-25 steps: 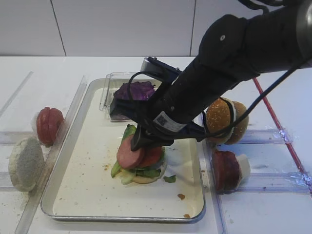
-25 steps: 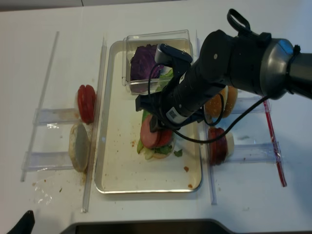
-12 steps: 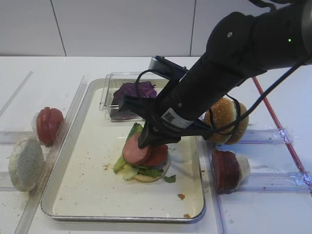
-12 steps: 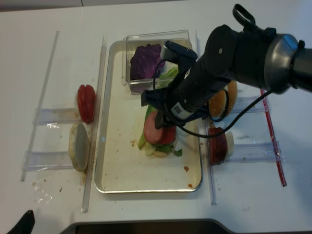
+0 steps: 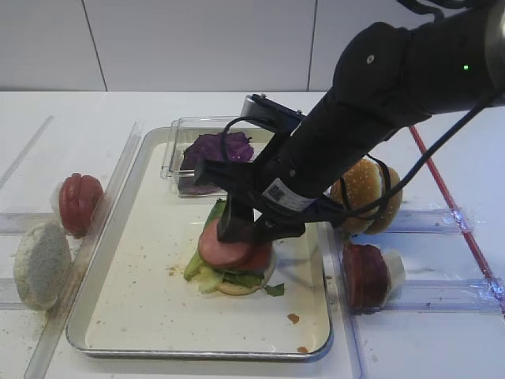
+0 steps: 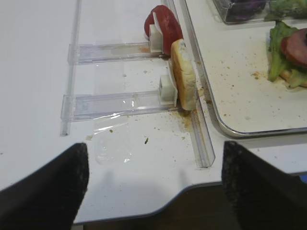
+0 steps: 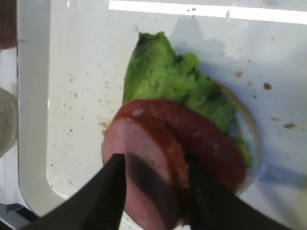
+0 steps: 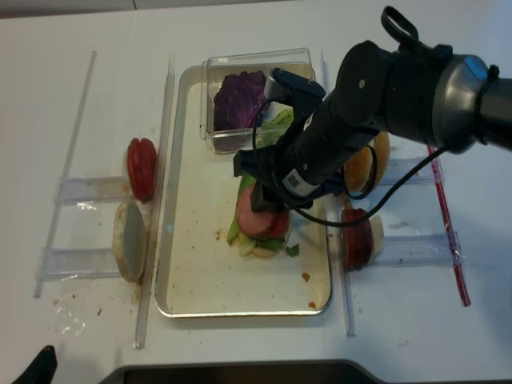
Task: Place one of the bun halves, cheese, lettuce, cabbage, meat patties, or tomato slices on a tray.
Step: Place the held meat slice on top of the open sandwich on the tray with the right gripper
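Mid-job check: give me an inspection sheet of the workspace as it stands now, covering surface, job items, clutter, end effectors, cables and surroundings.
Surface: white table, crumbs near its left front.
Job's things: tray holds a stack of bun half, lettuce, tomato slice, and meat patty on top. Cabbage sits in the clear box. Spare tomato slices and a bun half stand in the left racks; bun halves and meat patties in the right racks.
Clutter: crumbs on the tray floor.
End effectors: right end effector straddles the patty, fingers apart; whether they touch it is unclear. Left end effector open, empty.
Cables: black cable loops off the right arm.
Surroundings: pale wall behind.
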Tool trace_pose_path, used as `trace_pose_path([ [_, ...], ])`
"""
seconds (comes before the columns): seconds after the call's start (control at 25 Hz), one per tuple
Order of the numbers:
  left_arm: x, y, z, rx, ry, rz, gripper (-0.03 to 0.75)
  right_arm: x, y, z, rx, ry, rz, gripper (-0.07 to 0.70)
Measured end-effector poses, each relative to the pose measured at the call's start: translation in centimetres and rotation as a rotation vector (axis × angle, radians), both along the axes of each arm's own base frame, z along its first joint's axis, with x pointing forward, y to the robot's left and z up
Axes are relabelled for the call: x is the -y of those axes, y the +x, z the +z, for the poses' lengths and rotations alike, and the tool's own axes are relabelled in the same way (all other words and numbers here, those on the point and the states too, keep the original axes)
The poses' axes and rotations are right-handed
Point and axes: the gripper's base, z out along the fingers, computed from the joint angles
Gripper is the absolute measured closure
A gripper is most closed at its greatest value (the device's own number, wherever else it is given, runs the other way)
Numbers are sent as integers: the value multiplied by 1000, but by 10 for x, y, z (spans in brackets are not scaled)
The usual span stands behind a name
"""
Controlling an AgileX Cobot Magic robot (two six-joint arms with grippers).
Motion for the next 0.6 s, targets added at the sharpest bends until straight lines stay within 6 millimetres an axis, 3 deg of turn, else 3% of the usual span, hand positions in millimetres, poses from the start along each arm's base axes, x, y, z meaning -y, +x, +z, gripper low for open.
trace_pose_path([
  [0.16,0,0,0,0,0,0,179,0,-1,0,-5,-7,10,279],
  [0.6,0,0,0,0,0,0,179,8,-3,5,26,-72,26,272],
])
